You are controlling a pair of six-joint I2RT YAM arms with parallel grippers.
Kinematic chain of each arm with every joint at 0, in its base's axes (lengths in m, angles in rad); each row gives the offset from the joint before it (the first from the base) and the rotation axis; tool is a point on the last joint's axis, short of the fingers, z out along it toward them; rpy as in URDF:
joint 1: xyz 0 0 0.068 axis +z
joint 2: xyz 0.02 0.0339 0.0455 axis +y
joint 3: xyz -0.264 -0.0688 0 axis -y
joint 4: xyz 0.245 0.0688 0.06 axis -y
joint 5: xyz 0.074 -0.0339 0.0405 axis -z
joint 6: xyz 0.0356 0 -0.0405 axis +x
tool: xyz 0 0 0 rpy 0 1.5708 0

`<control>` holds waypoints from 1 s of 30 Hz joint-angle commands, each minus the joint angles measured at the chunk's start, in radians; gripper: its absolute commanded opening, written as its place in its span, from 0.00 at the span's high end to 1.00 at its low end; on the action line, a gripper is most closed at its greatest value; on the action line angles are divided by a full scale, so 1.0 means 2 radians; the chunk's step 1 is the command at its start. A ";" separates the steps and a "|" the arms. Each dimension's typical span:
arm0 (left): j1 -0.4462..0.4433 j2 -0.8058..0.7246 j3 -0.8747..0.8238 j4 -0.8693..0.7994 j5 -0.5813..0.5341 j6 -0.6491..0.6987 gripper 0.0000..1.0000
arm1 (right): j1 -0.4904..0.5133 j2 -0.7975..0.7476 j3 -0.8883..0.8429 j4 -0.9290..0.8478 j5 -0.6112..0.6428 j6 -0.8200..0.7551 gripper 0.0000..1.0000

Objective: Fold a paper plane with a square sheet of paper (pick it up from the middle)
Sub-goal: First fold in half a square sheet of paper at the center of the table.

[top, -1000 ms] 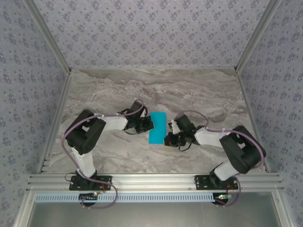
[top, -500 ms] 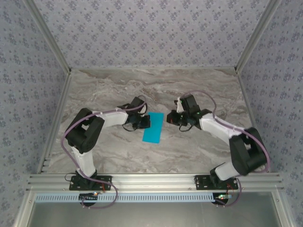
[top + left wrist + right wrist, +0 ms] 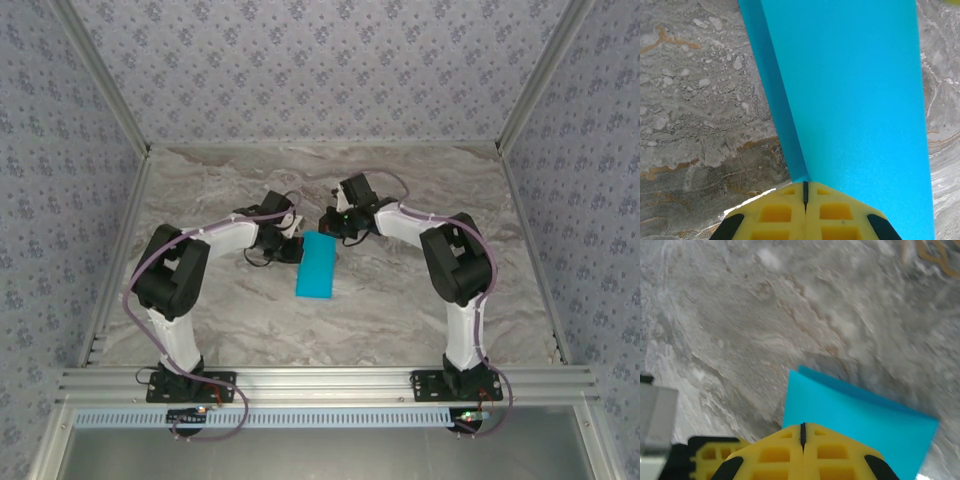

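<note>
Two sets of yellow, grid-moulded jaws meet at one sheet of paper. It is thin, smooth and bright blue, folded into a narrow strip at the middle of the grey marbled table. We see the left jaws pressed fully together on its open edge. The right jaws are closed too, tips over the strip's far end; whether they pinch it we cannot tell.

Smooth matt sheet of paper, marble-look table, yellow plastic left end effector
</note>
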 commanded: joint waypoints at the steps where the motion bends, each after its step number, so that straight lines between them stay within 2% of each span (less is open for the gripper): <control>1: 0.004 -0.017 0.007 -0.004 0.008 -0.013 1.00 | 0.002 0.028 0.025 -0.041 0.014 0.003 1.00; 4: 0.004 -0.040 0.006 -0.002 -0.020 -0.047 1.00 | 0.003 0.042 0.028 -0.053 0.022 0.002 1.00; 9: 0.004 -0.076 0.008 -0.041 -0.125 -0.109 1.00 | 0.005 0.044 0.014 -0.063 0.044 0.002 1.00; 11: 0.004 -0.094 -0.005 -0.039 -0.135 -0.132 1.00 | 0.004 0.041 0.009 -0.064 0.053 0.003 1.00; 17: -0.003 -0.180 -0.071 0.031 -0.087 -0.182 1.00 | -0.003 0.015 -0.001 -0.033 0.015 0.003 1.00; 21: -0.018 -0.224 -0.103 0.088 -0.049 -0.222 0.96 | -0.023 -0.026 -0.041 0.009 -0.030 0.003 1.00; 25: -0.044 -0.233 -0.116 0.117 -0.038 -0.250 0.94 | -0.033 -0.067 -0.121 0.061 -0.070 0.002 1.00; 30: -0.073 -0.213 -0.124 0.156 -0.023 -0.279 0.94 | -0.031 -0.079 -0.175 0.085 -0.088 0.003 1.00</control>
